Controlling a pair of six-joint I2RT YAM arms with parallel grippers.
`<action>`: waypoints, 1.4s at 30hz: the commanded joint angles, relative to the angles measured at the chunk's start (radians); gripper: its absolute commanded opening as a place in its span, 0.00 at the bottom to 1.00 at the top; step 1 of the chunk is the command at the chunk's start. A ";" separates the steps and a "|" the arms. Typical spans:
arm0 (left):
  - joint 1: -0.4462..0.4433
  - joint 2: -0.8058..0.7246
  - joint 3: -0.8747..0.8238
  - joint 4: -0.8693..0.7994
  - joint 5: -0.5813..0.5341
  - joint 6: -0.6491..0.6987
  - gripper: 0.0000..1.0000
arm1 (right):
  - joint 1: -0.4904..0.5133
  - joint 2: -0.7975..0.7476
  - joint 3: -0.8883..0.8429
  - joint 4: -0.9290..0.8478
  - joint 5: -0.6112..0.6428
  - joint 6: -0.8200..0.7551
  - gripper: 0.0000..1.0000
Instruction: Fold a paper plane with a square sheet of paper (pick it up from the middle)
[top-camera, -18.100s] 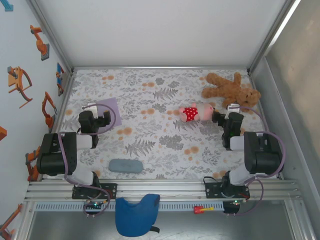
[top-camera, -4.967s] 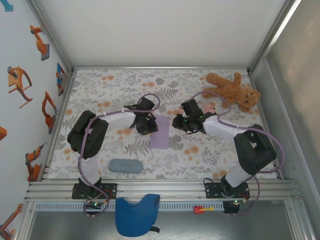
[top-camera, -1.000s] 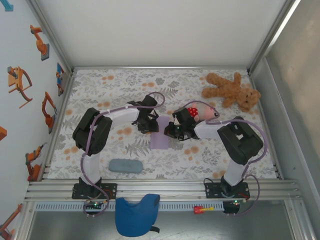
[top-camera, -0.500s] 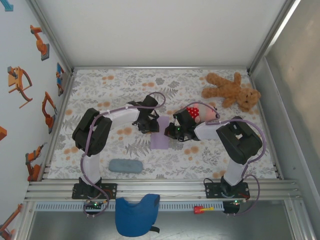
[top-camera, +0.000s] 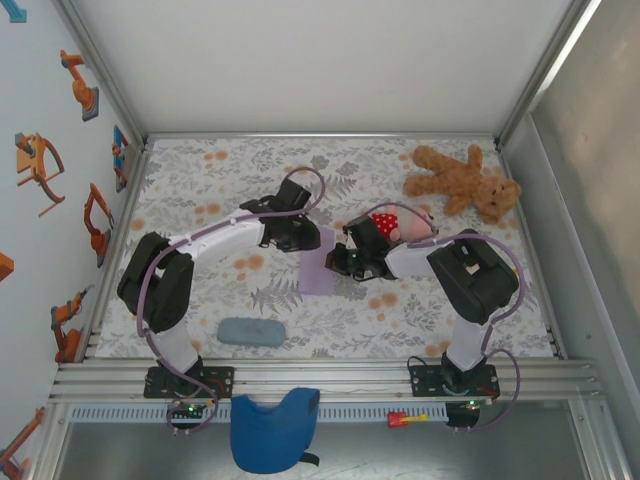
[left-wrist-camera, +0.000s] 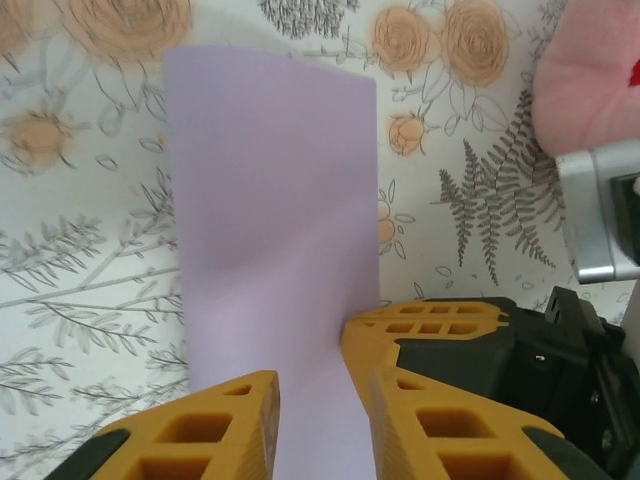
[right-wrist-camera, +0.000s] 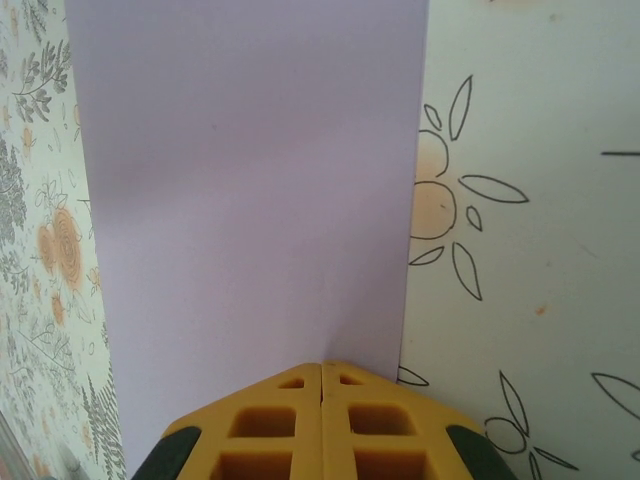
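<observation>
Your R gripper (right-wrist-camera: 322, 375), tips pressed together, pins the folded paper (top-camera: 318, 268) at centre, prob. so the L gripper (left-wrist-camera: 325, 390), part-spread astride its far end, can work the fold.

The sheet of paper (top-camera: 318, 270) is thin, matt lavender, smooth apart from one soft ripple. The left gripper (left-wrist-camera: 322, 395) and right gripper (right-wrist-camera: 322, 380) have fingers of matt yellow-orange plastic, cut through with little cells and set in black plastic. The table cover (top-camera: 200, 190) is a smooth, dull floral print. The teddy bear (top-camera: 465, 182) is shaggy brown plush; the pink toy (top-camera: 400, 228) looks like soft fabric. The front frame rails (top-camera: 320, 378) are bare, lightly shiny metal. The blue cloth (top-camera: 270, 430) looks matt.
</observation>
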 joint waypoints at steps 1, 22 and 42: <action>0.004 0.022 -0.041 0.034 0.101 -0.033 0.26 | 0.004 0.097 -0.059 -0.246 0.115 -0.035 0.00; 0.065 0.152 -0.090 0.102 0.250 -0.020 0.17 | 0.004 0.113 -0.036 -0.294 0.109 -0.056 0.00; 0.257 0.057 -0.173 0.011 0.294 0.196 0.15 | 0.003 0.127 -0.020 -0.364 0.111 -0.059 0.00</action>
